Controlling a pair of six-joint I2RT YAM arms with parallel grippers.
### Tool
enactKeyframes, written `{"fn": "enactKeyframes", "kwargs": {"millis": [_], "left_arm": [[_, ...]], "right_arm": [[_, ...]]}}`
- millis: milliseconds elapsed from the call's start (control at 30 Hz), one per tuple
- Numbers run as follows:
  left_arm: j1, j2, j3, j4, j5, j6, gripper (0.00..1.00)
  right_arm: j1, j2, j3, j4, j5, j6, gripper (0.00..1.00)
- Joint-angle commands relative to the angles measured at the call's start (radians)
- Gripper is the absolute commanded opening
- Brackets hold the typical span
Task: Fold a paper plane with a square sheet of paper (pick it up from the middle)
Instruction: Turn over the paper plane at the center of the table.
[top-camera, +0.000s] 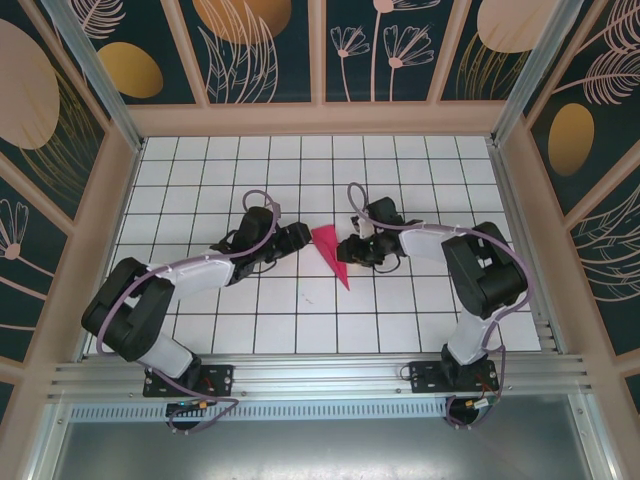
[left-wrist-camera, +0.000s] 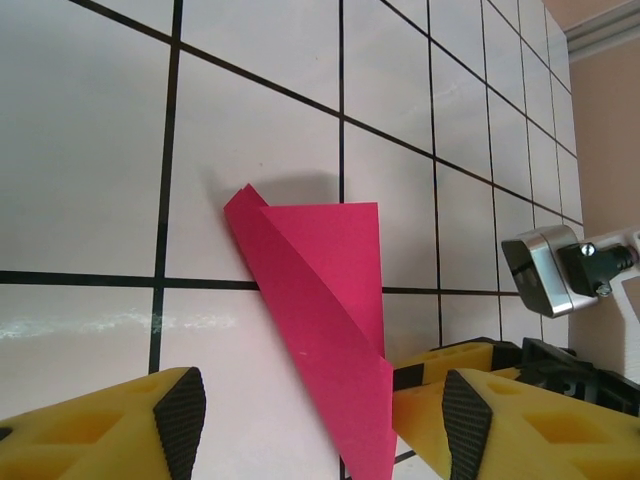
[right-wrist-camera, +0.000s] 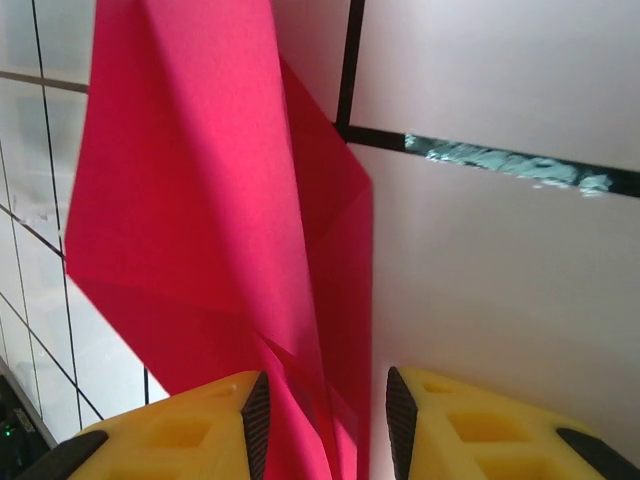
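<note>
The magenta-red paper (top-camera: 330, 252) lies mid-table, folded into a slim pointed dart with its tip toward the near edge. It sits between the two grippers. My left gripper (top-camera: 303, 238) is at its left edge, and in the left wrist view it stands partly open (left-wrist-camera: 322, 425) with the folded paper (left-wrist-camera: 320, 290) running between its fingers. My right gripper (top-camera: 350, 247) is at the paper's right edge. In the right wrist view it is partly open (right-wrist-camera: 327, 425) astride a raised fold of the paper (right-wrist-camera: 200, 200); the left pad (right-wrist-camera: 255, 420) touches the paper and the right pad (right-wrist-camera: 400, 420) stands off it.
The white grid-tiled table (top-camera: 420, 300) is boxed in by patterned walls (top-camera: 60, 150) on three sides, with an aluminium rail (top-camera: 320, 375) along the near edge. The right gripper's yellow finger (left-wrist-camera: 445, 362) and a silver fitting (left-wrist-camera: 545, 272) sit close beside my left fingers.
</note>
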Motion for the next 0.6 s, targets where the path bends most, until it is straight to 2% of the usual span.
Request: {"fn": "enactKeyframes", "kwargs": {"millis": [0,100,233,300,367,467,567], "left_arm": [[-0.002,0.017,0.008,0.034,0.032,-0.013,0.66],[-0.002,0.023,0.006,0.030,0.029,-0.011,0.66],[-0.001,0.021,-0.001,0.025,0.016,-0.012,0.66],[-0.002,0.009,-0.007,0.014,-0.014,-0.016,0.65],[-0.002,-0.012,-0.017,-0.004,-0.060,-0.024,0.65],[-0.001,-0.052,-0.032,-0.032,-0.126,-0.034,0.65],[0.000,-0.091,-0.051,-0.050,-0.172,-0.038,0.66]], "right_arm": [[0.024,0.020,0.038,0.018,-0.030,-0.022,0.37],[0.048,0.024,0.063,-0.012,0.018,-0.033,0.30],[0.116,0.037,0.127,-0.100,0.171,-0.055,0.20],[0.150,0.062,0.172,-0.162,0.271,-0.059,0.13],[0.188,0.083,0.214,-0.213,0.392,-0.047,0.11],[0.247,0.098,0.294,-0.300,0.559,-0.033,0.03],[0.280,0.098,0.371,-0.383,0.718,0.001,0.02]]}}
